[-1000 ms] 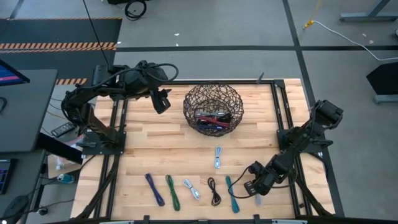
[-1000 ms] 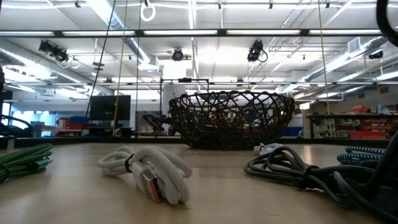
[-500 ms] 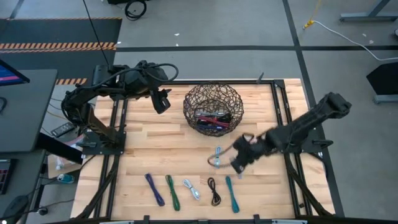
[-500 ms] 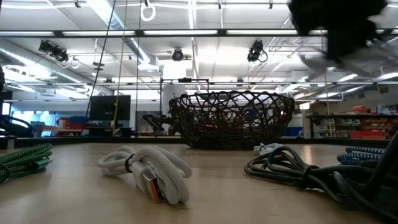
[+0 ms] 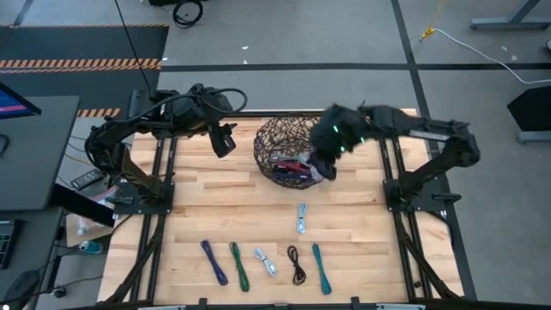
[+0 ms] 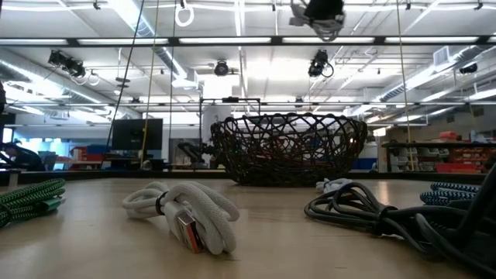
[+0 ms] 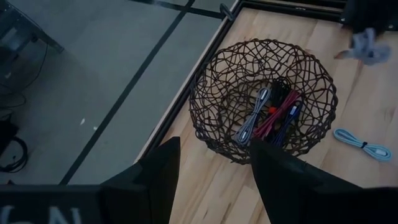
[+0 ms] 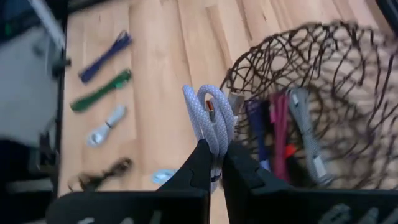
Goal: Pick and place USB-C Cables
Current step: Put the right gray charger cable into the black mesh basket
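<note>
right pincer: clamped on a folded silvery light blue cable – bundle sticks up between the fingers
change: right arm was low at the desk's near right corner a second ago, then mid-desk, now up over the right rim of the basket with the bundle hanging by the rim
left pincer: fingers apart, nothing between them – parked at the far left of the desk, unmoved since the earlier frames
basket: dark wire bowl, far centre of desk
basket contents: grey cable, magenta cable, purple-blue cable lying side by side on the bottom; something black behind them, cannot tell what
desk, loose: light blue cable alone just in front of the basket
desk, near row: purple cable, green cable, whitish cable, black cable, teal cable – left to right, apart from each other, same spots as before
low view: whitish bundle in foreground, black one to its right, basket behind
</note>
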You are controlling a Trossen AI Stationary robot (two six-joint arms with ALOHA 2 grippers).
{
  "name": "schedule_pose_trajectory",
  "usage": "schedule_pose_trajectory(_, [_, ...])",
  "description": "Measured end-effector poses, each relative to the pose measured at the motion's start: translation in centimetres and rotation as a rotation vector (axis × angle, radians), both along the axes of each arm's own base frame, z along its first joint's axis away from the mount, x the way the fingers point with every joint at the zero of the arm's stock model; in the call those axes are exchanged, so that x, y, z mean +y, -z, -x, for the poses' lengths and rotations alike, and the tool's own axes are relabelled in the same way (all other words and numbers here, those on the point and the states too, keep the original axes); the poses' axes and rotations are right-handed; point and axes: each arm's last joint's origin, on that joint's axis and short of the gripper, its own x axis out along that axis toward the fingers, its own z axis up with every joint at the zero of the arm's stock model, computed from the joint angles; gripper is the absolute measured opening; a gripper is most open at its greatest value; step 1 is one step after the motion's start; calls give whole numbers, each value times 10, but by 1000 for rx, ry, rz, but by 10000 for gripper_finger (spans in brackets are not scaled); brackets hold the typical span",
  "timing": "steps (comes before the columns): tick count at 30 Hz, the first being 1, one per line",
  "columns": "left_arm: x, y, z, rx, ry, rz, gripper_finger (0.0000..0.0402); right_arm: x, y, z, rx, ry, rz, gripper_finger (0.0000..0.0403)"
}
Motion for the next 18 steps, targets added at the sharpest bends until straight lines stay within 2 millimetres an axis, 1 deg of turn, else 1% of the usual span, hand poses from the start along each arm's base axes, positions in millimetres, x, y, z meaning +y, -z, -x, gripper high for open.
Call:
schedule_pose_trajectory(3, [0, 0, 0, 2, -1, 1, 201, -27, -3, -13, 28, -102, 29, 19])
schedule_pose_trajectory(7, [0, 0, 0, 1, 0, 4, 201, -59, 9, -34, 55, -241, 18, 19])
schedule_pose_trajectory(9, [-1, 0, 0, 0, 15, 21, 201, -73, 20, -44, 72, -298, -16, 19])
schedule_pose_trajectory(12, [-2, 1, 0, -5, 29, 47, 201, -86, 43, -56, 145, -364, -75, 19])
schedule_pose_trajectory(15, [-2, 1, 0, -7, 30, 53, 201, -93, 68, -63, 260, -413, -119, 19])
schedule_pose_trajectory(18, [-2, 1, -1, -14, 30, 70, 201, -93, 90, -68, 378, -473, -139, 19])
